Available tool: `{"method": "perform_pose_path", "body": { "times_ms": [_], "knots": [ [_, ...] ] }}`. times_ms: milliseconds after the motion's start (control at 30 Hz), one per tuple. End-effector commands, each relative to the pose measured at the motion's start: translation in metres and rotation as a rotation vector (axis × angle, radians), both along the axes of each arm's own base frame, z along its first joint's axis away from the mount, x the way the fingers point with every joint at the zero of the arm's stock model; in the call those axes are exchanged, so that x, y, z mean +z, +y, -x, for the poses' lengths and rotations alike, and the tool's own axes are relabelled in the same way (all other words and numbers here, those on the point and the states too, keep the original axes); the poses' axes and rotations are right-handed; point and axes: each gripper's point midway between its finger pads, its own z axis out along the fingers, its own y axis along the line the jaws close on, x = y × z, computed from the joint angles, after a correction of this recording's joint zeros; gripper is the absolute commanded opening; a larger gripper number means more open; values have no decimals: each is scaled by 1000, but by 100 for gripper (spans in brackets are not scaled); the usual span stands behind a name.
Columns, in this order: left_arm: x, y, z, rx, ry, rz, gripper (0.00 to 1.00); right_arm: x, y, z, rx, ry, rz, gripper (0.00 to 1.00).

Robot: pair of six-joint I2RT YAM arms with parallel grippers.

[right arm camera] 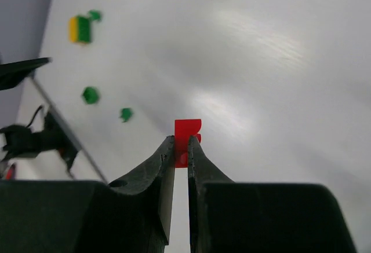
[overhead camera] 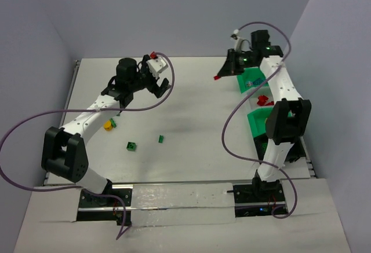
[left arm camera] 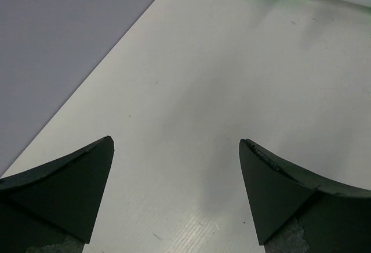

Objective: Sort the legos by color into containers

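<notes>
The right gripper is pinched narrow on a small red plastic brick, which sticks out past the fingertips. In the top view it hangs over the far right part of the white table. It is just beside the farther of two bright green rectangular plastic bins that stand along the table's right edge. The nearer green bin is partly hidden by the right arm. A few red bricks lie in a whitish clear bin between the two green bins.

The left gripper stands wide with nothing between its fingers, over bare table toward the far left. Near the left edge, a yellow brick lies just beside a small green brick. Closer to the middle, a second green brick and a third green brick lie apart from each other on the table.
</notes>
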Motion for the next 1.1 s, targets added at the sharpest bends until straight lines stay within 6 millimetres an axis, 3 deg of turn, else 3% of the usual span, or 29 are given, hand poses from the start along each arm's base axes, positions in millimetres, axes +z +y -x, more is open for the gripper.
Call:
{"method": "perform_pose_path", "body": {
  "times_ms": [0,33,67,100,200,333,567,700,867,967,1067],
  "knots": [
    [18,10,1,52,-8,29,99,21,-104,5,-203,-110,186,0],
    [15,10,1,57,0,30,99,17,-123,6,-242,-98,219,0],
    [13,11,0,61,6,32,99,14,-128,9,-249,-97,250,0],
    [11,11,0,66,12,35,99,5,-154,11,-303,-79,309,0],
    [5,11,-3,73,32,35,99,-13,-203,19,-397,-28,432,0],
    [1,12,-7,76,47,23,99,-34,-232,23,-433,33,543,0],
    [-6,22,-16,104,71,-7,99,-57,-258,5,-492,75,660,1],
    [-10,30,-18,136,95,-9,99,-74,-269,7,-506,108,721,7],
    [-14,40,-17,179,126,4,99,-81,-276,5,-529,120,754,36],
    [-18,47,-16,197,144,4,99,-80,-275,3,-529,118,752,47],
    [-19,58,-16,231,168,12,99,-80,-270,2,-523,114,747,51]
  ]
}}
